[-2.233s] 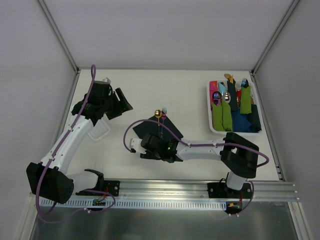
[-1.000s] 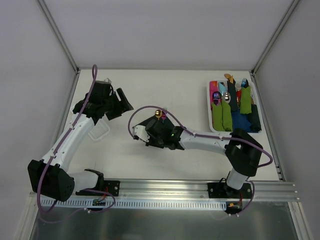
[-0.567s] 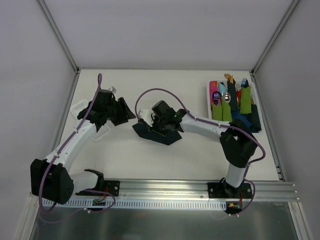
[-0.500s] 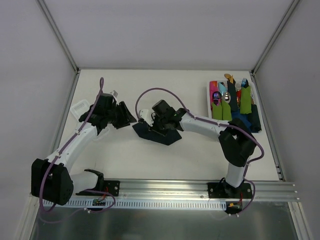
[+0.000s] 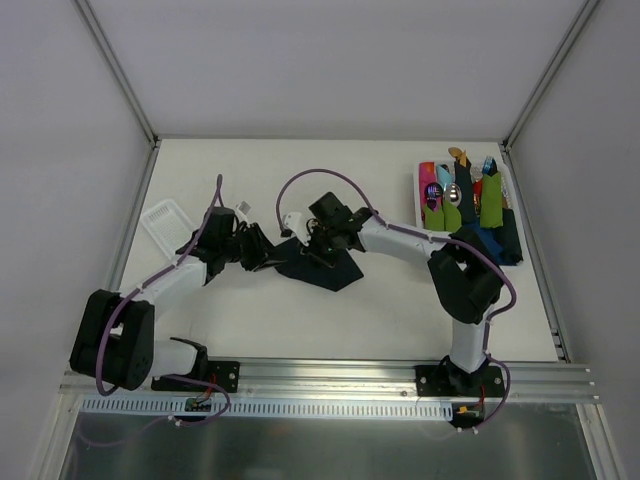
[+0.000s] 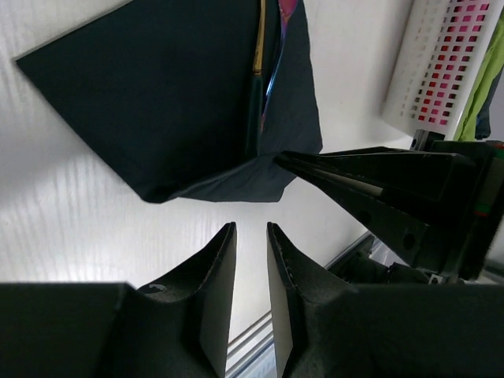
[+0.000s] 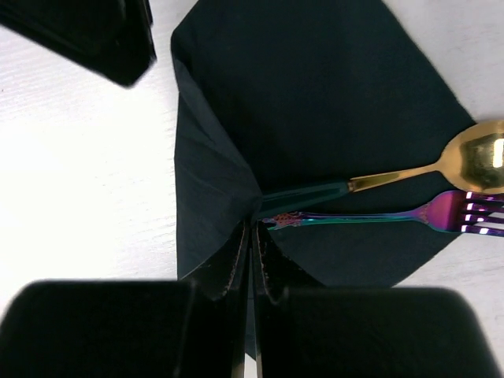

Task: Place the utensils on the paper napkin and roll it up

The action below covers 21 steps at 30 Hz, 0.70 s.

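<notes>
The dark navy paper napkin (image 5: 330, 270) lies mid-table, also seen in the left wrist view (image 6: 157, 102) and the right wrist view (image 7: 315, 102). On it lie the gold-bowled spoon (image 7: 479, 161) and the fork (image 7: 472, 214), side by side; the top view hides them. My right gripper (image 7: 252, 224) is shut on a lifted fold of the napkin at the handle ends, and also shows from above (image 5: 322, 245). My left gripper (image 6: 250, 228) is slightly open and empty, just off the napkin's near corner, at the napkin's left corner in the top view (image 5: 265, 252).
A white tray (image 5: 419, 215) holding green, pink and dark rolls stands at the right. A white perforated basket (image 5: 163, 222) lies at the far left. The metal rail (image 5: 330, 375) runs along the front edge.
My right gripper moved from the napkin's near side towards the far side, pulling a fold over the utensil handles. My left arm came down towards the napkin's left corner.
</notes>
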Motion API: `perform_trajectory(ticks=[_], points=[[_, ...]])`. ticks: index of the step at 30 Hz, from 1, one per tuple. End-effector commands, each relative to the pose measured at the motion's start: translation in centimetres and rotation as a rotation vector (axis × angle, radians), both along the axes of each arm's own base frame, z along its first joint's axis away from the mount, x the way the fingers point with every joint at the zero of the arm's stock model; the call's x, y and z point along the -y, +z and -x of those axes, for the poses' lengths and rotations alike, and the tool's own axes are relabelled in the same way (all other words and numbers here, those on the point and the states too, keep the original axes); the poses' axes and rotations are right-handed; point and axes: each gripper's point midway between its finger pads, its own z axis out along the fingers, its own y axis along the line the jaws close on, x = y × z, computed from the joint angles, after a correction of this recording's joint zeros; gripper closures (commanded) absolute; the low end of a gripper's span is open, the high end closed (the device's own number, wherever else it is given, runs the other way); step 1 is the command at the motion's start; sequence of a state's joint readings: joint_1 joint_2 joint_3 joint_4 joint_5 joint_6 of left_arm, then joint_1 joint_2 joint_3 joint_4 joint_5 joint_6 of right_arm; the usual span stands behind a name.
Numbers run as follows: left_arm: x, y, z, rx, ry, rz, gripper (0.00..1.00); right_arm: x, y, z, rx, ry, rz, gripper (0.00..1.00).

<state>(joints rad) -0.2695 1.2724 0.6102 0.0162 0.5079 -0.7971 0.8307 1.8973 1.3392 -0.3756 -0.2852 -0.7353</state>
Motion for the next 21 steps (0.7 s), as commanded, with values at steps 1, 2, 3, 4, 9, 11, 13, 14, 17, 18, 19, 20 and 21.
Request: perform_trajectory(ticks=[1, 2, 3, 4, 9, 11, 13, 14, 17, 18, 19, 20, 21], points=[[2.1, 1.2, -1.0, 0.061, -0.048, 0.072, 0.78, -1.0, 1.6, -1.3, 0.008, 0.011, -0.049, 0.96], [2.2, 0.6, -1.0, 0.040, -0.049, 0.066, 0.78, -0.9, 1.5, -1.5, 0.006, 0.008, -0.048, 0.96], [2.4, 0.6, -1.3, 0.048, -0.048, 0.070, 0.78, -0.9, 1.6, -1.7, 0.011, 0.010, -0.048, 0.96], [2.7, 0.4, -1.3, 0.038, -0.049, 0.076, 0.79, -1.0, 1.7, -2.0, 0.016, 0.009, -0.052, 0.96], [3.7, -0.8, -2.1, 0.013, -0.059, 0.071, 0.80, -0.9, 1.5, -2.3, 0.009, 0.015, -0.046, 0.96], [4.0, -1.5, -2.2, -0.004, -0.059, 0.067, 0.82, -0.7, 1.2, -2.6, 0.009, 0.011, -0.040, 0.96], [4.3, -1.6, -2.3, -0.005, -0.065, 0.066, 0.82, -0.6, 0.9, -2.6, 0.003, 0.009, -0.035, 0.96], [4.5, -1.8, -2.5, -0.006, -0.070, 0.066, 0.83, -0.5, 0.8, -2.7, 0.002, 0.007, -0.034, 0.96], [4.9, -2.1, -2.7, -0.010, -0.077, 0.063, 0.83, -0.4, 0.7, -2.9, 0.000, 0.003, -0.034, 0.96], [4.9, -2.2, -2.8, -0.013, -0.075, 0.061, 0.83, -0.4, 0.7, -3.0, -0.001, 0.000, -0.036, 0.96], [4.9, -2.3, -3.0, -0.014, -0.073, 0.058, 0.84, -0.5, 0.6, -3.0, -0.004, -0.001, -0.036, 0.96], [4.9, -2.7, -3.1, -0.025, -0.069, 0.054, 0.85, -0.5, 0.7, -3.2, -0.004, -0.003, -0.038, 0.96], [4.9, -2.9, -3.2, -0.027, -0.062, 0.049, 0.86, -0.5, 0.7, -3.2, -0.006, -0.004, -0.037, 0.96]])
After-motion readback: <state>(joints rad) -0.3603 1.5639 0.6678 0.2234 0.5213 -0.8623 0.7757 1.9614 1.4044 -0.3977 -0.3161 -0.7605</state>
